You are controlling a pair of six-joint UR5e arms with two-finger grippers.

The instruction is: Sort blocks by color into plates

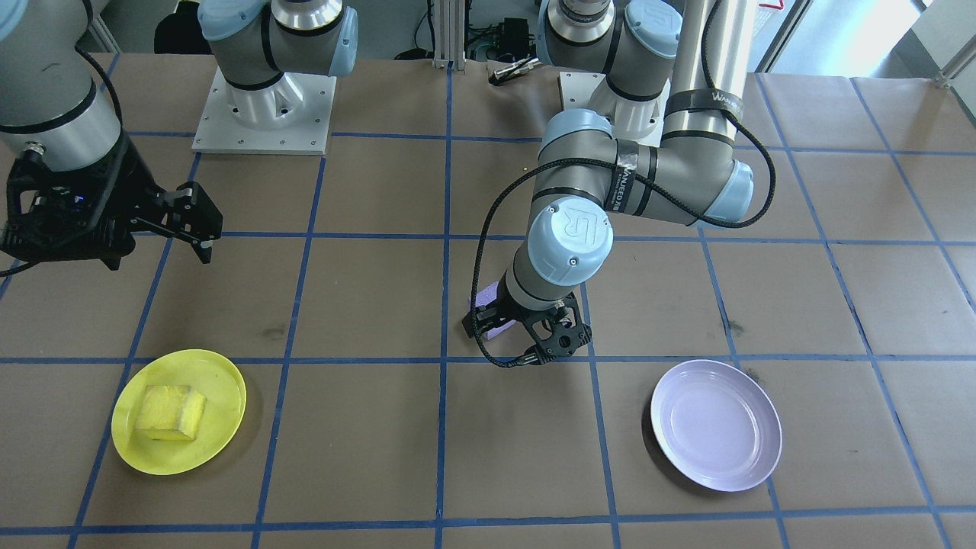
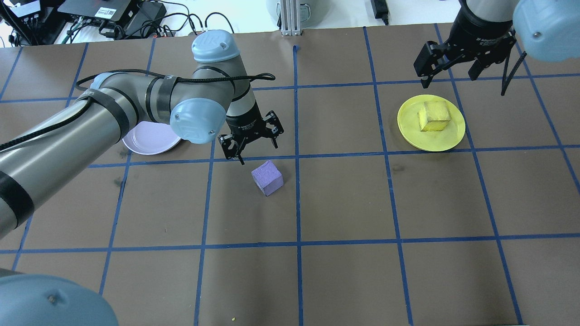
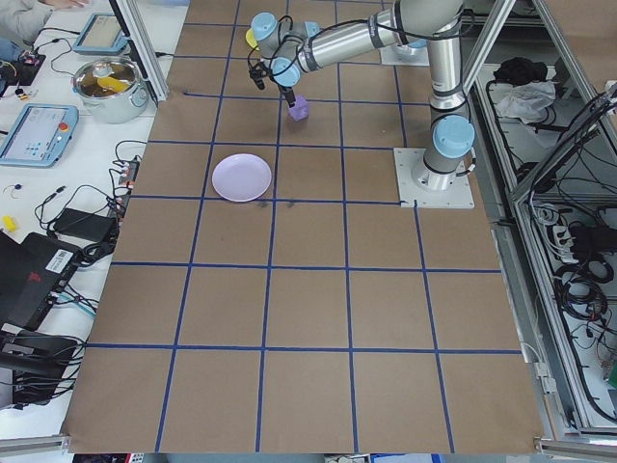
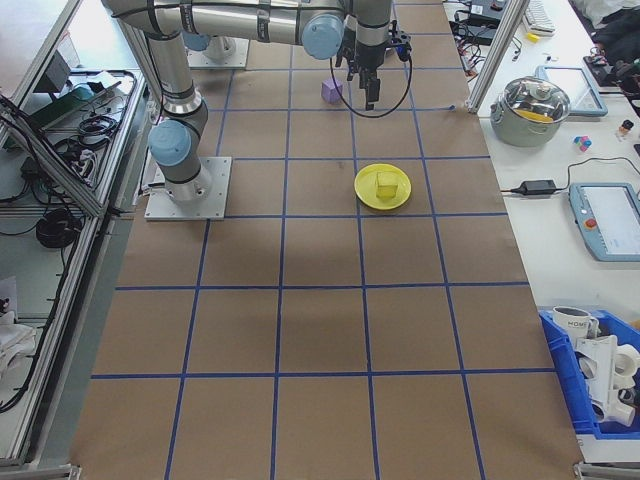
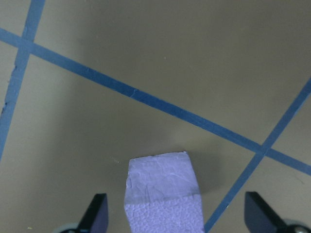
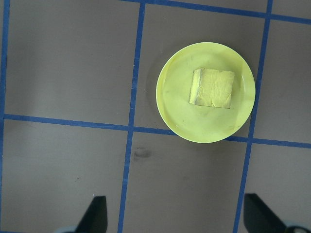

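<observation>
The light purple block (image 2: pixel 267 177) rests on the brown table near its middle. My left gripper (image 2: pixel 257 153) hovers open just above and beyond it. In the left wrist view the purple block (image 5: pixel 163 194) sits between the two spread fingertips (image 5: pixel 97 213), untouched. The yellow block (image 2: pixel 434 116) lies inside the yellow plate (image 2: pixel 448 136). My right gripper (image 2: pixel 448 79) hangs open and holds nothing, raised beyond that plate; its wrist view looks down on the yellow plate (image 6: pixel 180 102). The lavender plate (image 2: pixel 149 140) holds nothing and is partly hidden under my left arm.
Blue tape lines (image 2: pixel 297 156) grid the brown table. The two arm bases (image 1: pixel 263 114) stand at the robot's side. Cables and electronics (image 2: pixel 108 13) lie off the far edge.
</observation>
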